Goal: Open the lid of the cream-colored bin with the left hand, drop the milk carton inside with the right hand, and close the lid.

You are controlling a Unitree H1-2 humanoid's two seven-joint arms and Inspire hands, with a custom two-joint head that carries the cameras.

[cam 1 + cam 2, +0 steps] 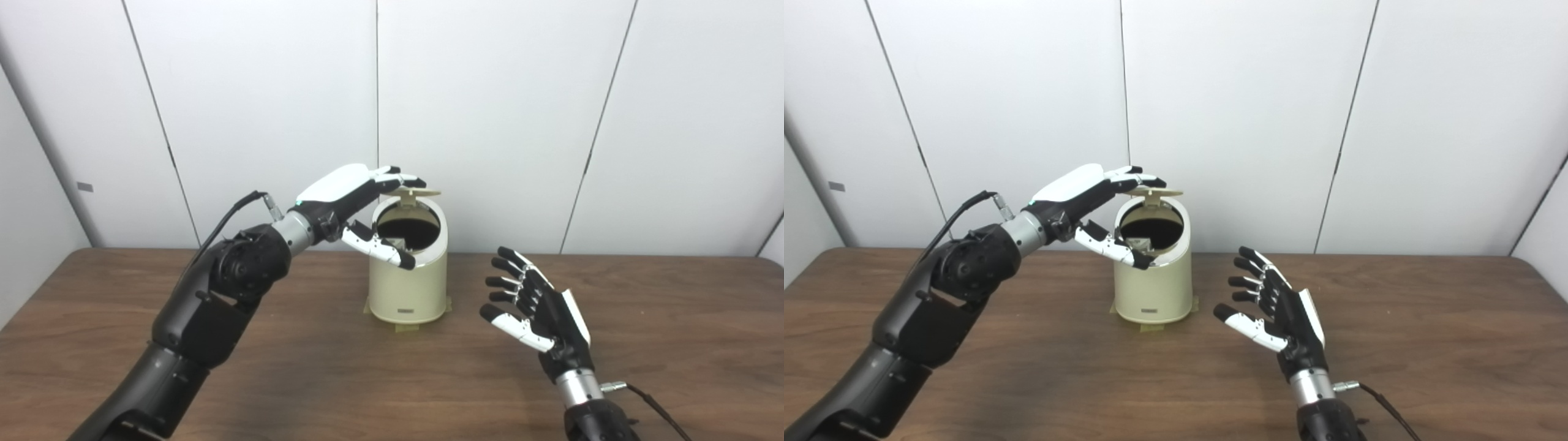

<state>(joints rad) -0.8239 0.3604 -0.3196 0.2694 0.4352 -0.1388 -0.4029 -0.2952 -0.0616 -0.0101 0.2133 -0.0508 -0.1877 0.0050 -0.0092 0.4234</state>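
Holding lid [411, 192] up, left hand [361, 196] fingers on its flap, thumb by rim of bin [407, 288] mid-surface. Right hand [533, 306] spread, empty. Carton partly visible, inside. Lid looks light, stiff plastic; press the flap edge.

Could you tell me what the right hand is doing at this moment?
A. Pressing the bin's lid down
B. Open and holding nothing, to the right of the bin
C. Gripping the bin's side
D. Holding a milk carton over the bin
B: the right hand has its fingers spread with nothing in it, apart from the cream-colored bin.
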